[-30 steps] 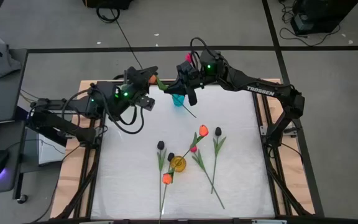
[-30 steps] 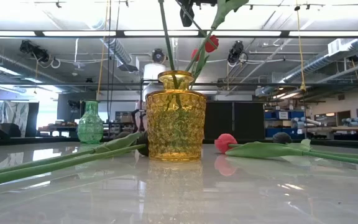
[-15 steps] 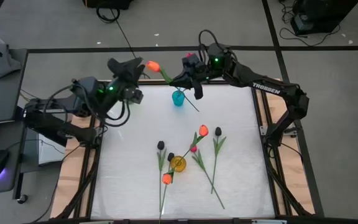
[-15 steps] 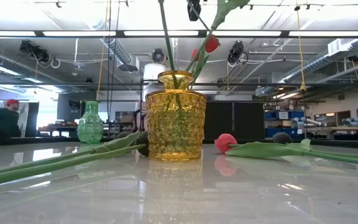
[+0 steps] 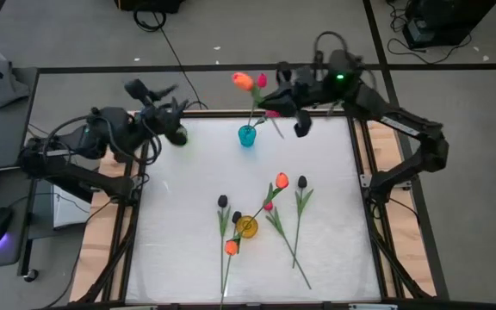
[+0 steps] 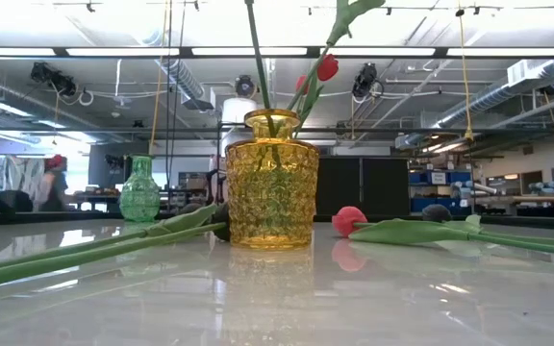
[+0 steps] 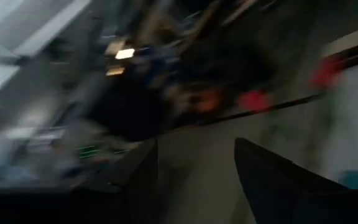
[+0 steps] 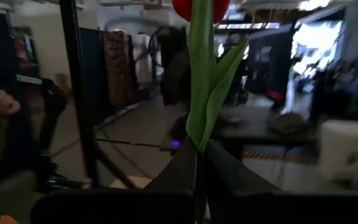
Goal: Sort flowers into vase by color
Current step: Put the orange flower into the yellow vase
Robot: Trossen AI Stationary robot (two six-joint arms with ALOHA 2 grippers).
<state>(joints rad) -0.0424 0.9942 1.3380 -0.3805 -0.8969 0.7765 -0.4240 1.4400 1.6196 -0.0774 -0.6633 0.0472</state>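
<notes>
My right gripper [image 5: 271, 110] hovers level beside the teal vase [image 5: 246, 136] at the table's far edge, shut on a tulip with an orange bud. That bud [image 5: 261, 80] shows next to a pink-red bud, whose stem runs down toward the teal vase. That stem is in the vase. My left gripper [image 5: 151, 89] stands open and empty at the far left. The yellow vase [image 5: 246, 226] holds stems, one with an orange bud [image 5: 281, 181]. A black tulip [image 5: 301, 182] lies flat beside it. My right gripper pinches the tulip's stem [image 8: 195, 144] between its two fingers, just under a green leaf and well below the bud. The fingers come level from the table's right and lie across the stem. The tulip stands roughly upright and lifted clear, its lower end [image 5: 281, 133] hanging above the table.
More tulips lie on the white tabletop around the yellow vase [image 6: 270, 183]: a black bud [image 5: 222, 201], an orange bud [image 5: 231, 247] and a pink bud [image 5: 268, 207]. Bare tabletop [image 5: 170, 198] lies left of them. A person [image 6: 51, 178] moves in the room behind.
My left gripper has drawn back toward the table's left edge, rolling as it went, and has stayed open. My right gripper has risen and gone toward the right edge with its tulip. The orange bud has swung from beside the left gripper to above the teal vase.
</notes>
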